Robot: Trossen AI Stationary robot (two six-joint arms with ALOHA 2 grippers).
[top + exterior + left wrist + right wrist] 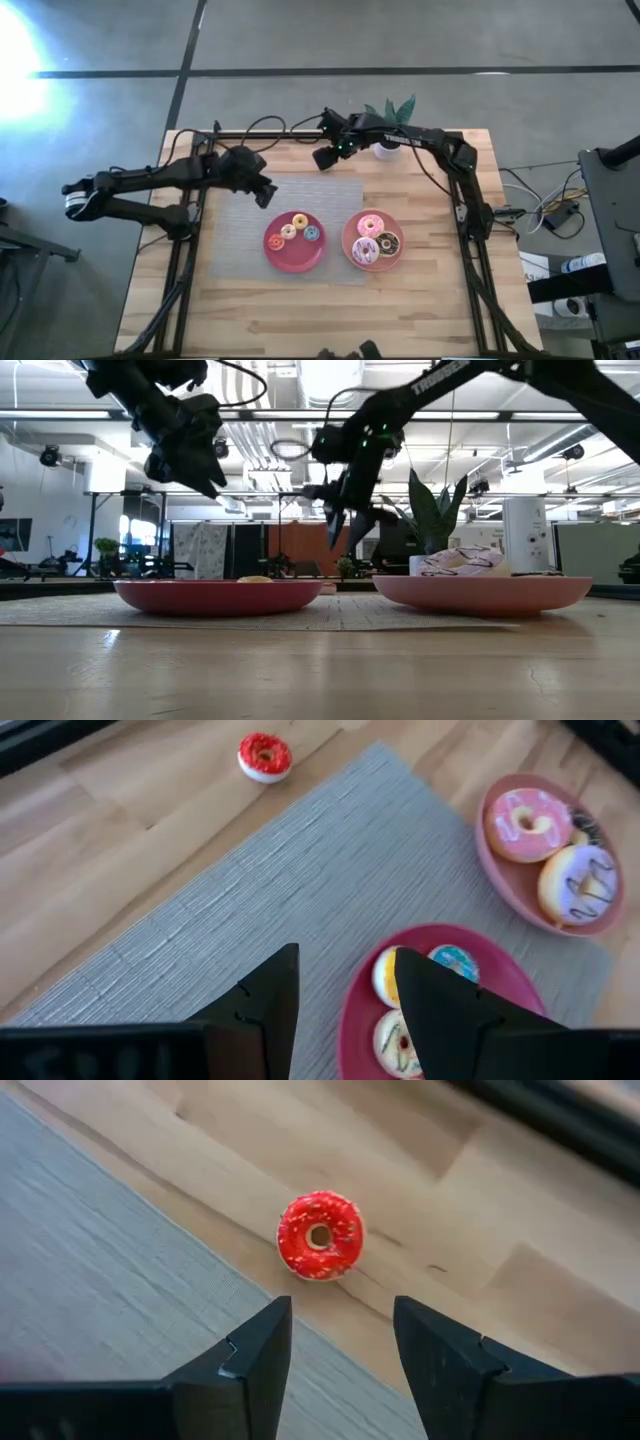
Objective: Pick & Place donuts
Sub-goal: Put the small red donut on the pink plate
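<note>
Right pincer: my right pincer (pixel 325 157) hangs above the tabletop (pixel 250 310) near its far edge, just off the far edge of the grey mat (pixel 230 235); the arm reaches in from the right side and bends toward the middle.
Right pincer state: fingers parted with a clear gap, nothing between them (pixel 335 1360).
Red donut: the tiny red donut (pixel 320 1235) lies flat on bare wood just beyond the mat's far edge, ahead of my right fingertips and not touched by them.
Left pincer: my left pincer (pixel 264 195) is raised over the mat's left part, on the far left side of the left plate; the arm stretches in from the tabletop's left edge.
Left pincer state: fingers apart, holding nothing (pixel 345 1000).
Left plate: the pink left plate (pixel 275 255) sits on the mat toward the near edge; it carries four tiny donuts, a yellow donut (pixel 385 975), a blue donut (pixel 455 960), a cream donut (pixel 395 1042) and a red donut.
Right plate: the pink right plate (pixel 348 235) sits beside it at the mat's right edge; it carries a pink donut (pixel 525 823), a white-iced donut with dark stripes (pixel 580 885) and a chocolate donut (pixel 388 242), all packed close together.
Behind: a green plant in a white pot (pixel 388 148) stands at the far edge, by my right arm.
</note>
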